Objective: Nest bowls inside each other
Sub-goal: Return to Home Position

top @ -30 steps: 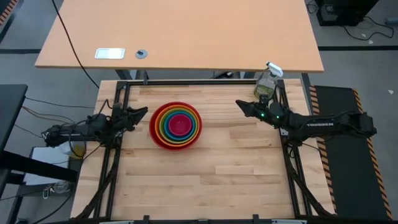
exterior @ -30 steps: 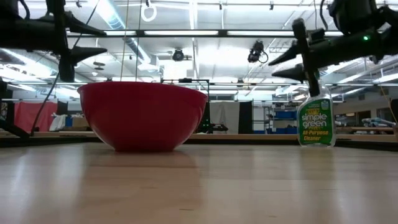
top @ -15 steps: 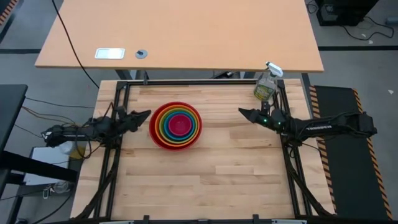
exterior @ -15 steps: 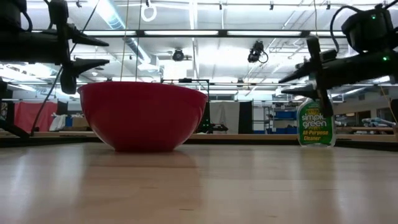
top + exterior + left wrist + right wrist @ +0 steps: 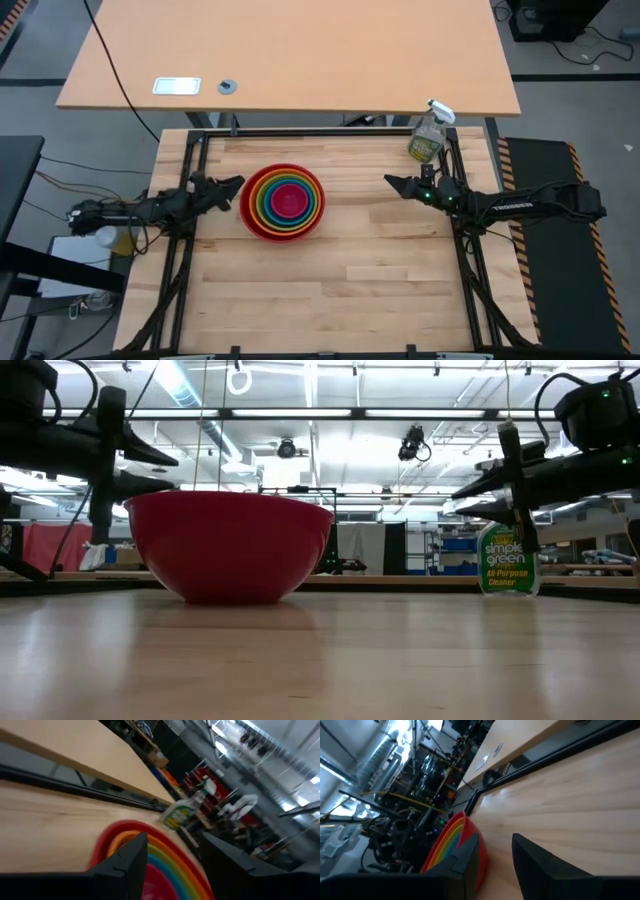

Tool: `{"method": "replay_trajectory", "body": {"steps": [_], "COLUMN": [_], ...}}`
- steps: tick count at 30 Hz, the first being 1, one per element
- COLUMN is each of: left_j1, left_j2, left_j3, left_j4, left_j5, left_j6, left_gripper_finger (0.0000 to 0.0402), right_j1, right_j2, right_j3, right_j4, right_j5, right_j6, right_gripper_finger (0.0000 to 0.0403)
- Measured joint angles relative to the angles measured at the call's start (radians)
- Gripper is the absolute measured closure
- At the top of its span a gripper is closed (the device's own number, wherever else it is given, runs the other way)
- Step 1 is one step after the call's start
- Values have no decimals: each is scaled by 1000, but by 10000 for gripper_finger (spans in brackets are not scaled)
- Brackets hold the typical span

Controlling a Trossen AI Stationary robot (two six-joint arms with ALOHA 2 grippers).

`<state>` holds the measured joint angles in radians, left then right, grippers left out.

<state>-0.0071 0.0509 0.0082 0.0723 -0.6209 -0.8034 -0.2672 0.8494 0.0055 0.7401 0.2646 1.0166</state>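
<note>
High view: all six bowls (image 5: pixel 283 202) sit nested in one stack, left of centre on the far half of the table (image 5: pixel 350 280). The red bowl (image 5: pixel 282 238) is outermost and the pink bowl (image 5: pixel 288 200) is in the middle. Nesting looks done, so I read the step in hand as parking the arms.

Left gripper (image 5: pixel 236 184) hangs just beside the stack's left rim, not touching, fingers parted, nothing held. Right gripper (image 5: pixel 390 182) is well apart on the right, fingers likewise spread and empty.

Next move: pull each arm back toward its own side. The left should back off straight so it doesn't clip the rim. The right needs to mind the spray bottle (image 5: pixel 427 138) at the far right corner.

Surface: pale wood planks in a black frame, with a bigger tan desk (image 5: pixel 300 60) beyond. Low view shows a workshop with ceiling strip lights and shelving.
</note>
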Motion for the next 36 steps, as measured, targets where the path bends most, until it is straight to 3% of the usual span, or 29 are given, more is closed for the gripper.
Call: {"method": "replay_trajectory", "body": {"steps": [3, 7, 12, 15, 19, 36], "left_j1": [0, 0, 0, 0, 0, 0], "left_j2": [18, 38, 56, 56, 56, 56], "left_j3": [0, 0, 0, 0, 0, -1], "left_j4": [0, -1, -1, -1, 1, 3], "left_j5": [-12, -12, -12, -12, -12, -11], "left_j6": [62, 248, 719, 876, 918, 920], "left_gripper_finger": [221, 221, 221, 221, 221, 221], "right_j1": [0, 0, 0, 0, 0, 0], "right_j2": [0, 0, 1, 1, 1, 1], "right_j3": [0, 0, 0, 0, 0, 0], "right_j4": [-6, -56, -127, -125, -123, -123], "right_j5": [15, -8, -23, -23, -23, -24], "right_j6": [-26, -186, -625, -807, -880, -881], "right_gripper_finger": [281, 280, 280, 280, 280, 279]}}
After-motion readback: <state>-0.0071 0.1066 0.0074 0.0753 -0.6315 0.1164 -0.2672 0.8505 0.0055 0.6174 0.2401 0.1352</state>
